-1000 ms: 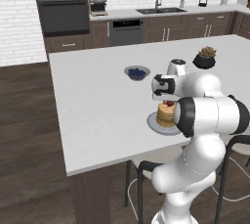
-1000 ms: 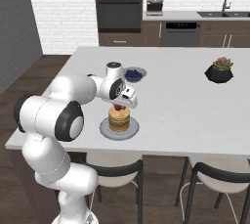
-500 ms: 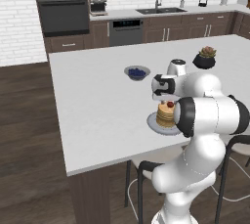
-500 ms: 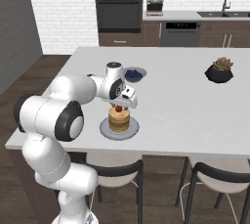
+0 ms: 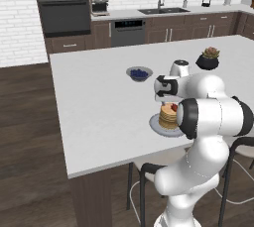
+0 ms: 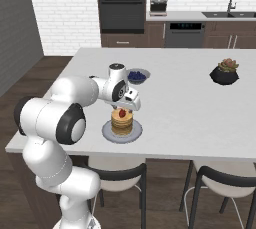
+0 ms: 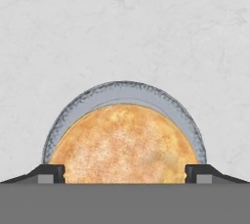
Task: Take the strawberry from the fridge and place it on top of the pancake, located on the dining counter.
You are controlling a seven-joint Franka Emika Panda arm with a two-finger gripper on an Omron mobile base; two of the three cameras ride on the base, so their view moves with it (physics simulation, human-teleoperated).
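Note:
The strawberry (image 5: 173, 107) (image 6: 121, 113) lies on top of the pancake (image 5: 167, 118) (image 6: 121, 124), a tan-golden stack on a pale grey plate (image 5: 155, 126) (image 6: 107, 133). The plate stands near the front edge of the white dining counter (image 5: 94, 102) (image 6: 190, 113). My gripper (image 5: 170, 101) (image 6: 121, 108) hangs just above the strawberry, pointing down. Seen from the hand, the pancake (image 7: 122, 145) and the plate (image 7: 128, 92) lie straight below the gripper (image 7: 124, 174). Its fingertips (image 7: 51, 173) stand wide apart, open, one on each side of the stack.
A grey bowl of blue berries (image 5: 139, 74) (image 6: 137, 76) sits just beyond the plate. A dark pot with a succulent (image 5: 208, 60) (image 6: 224, 74) stands farther right. Stools (image 5: 149, 171) (image 6: 220, 178) line the counter's near edge. Ovens and a sink counter run along the back wall.
The jaws have spread from nearly shut to wide apart. The strawberry has come down onto the pancake, and the arm and the views have not shifted.

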